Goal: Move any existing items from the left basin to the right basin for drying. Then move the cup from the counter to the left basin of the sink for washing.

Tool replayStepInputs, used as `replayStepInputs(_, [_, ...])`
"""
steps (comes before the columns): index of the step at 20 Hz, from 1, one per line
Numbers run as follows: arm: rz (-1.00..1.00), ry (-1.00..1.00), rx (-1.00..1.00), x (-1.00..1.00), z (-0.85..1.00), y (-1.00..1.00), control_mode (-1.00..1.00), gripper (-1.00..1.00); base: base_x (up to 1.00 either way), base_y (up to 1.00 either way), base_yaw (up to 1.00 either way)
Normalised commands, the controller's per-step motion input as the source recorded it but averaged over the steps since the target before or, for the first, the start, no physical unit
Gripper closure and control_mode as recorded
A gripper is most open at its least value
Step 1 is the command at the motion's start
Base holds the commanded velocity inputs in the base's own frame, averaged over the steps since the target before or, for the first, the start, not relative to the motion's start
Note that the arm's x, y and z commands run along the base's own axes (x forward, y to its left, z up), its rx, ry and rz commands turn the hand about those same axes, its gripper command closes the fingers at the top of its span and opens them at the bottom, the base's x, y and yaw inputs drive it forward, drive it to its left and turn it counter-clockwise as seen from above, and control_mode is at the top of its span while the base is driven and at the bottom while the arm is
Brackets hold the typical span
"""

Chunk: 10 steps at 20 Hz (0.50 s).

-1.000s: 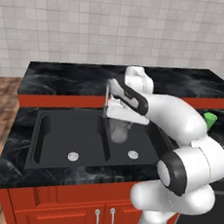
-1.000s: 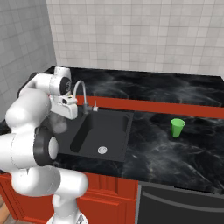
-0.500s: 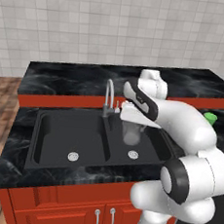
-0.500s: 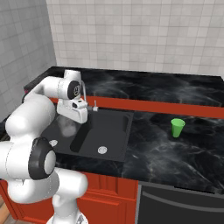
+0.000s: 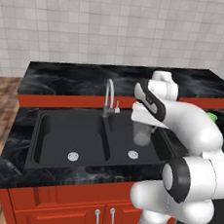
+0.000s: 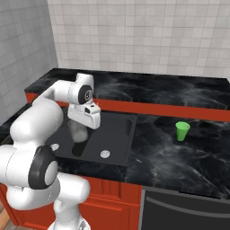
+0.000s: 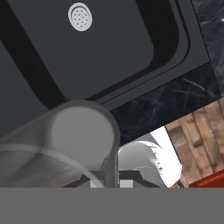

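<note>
My gripper (image 5: 143, 123) is shut on the grey translucent tumbler (image 5: 142, 134), which hangs upright over the right basin (image 5: 154, 150), a little behind its silver drain (image 5: 133, 155). From the other side, the tumbler (image 6: 80, 133) sits under the gripper (image 6: 83, 122). In the hand view the tumbler (image 7: 65, 144) looms close at the lower left, above a black tub with a round drain (image 7: 80, 17). The left basin (image 5: 58, 133) holds nothing. The bright green cup (image 6: 182, 131) stands upright on the black marble counter (image 6: 179, 157), well right of the sink.
The silver gooseneck tap (image 5: 108, 97) rises at the sink's divider, just left of my hand. A raised red-fronted ledge (image 6: 170, 108) runs behind the sink. A dark appliance front (image 6: 184, 209) lies below the counter at the right.
My arm has swung to the right with the tumbler, from beside the tap over the divider to above the right basin. The green cup has not moved.
</note>
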Motion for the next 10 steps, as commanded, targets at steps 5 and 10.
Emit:
replayStepInputs(5, [0.00,0.00,0.00,0.08,-0.14,-0.25,-1.00,1.00,0.00,0.00,0.00])
replayStepInputs(10, [0.00,0.00,0.00,0.22,-0.17,-0.18,-1.00,1.00,0.00,0.00,0.00])
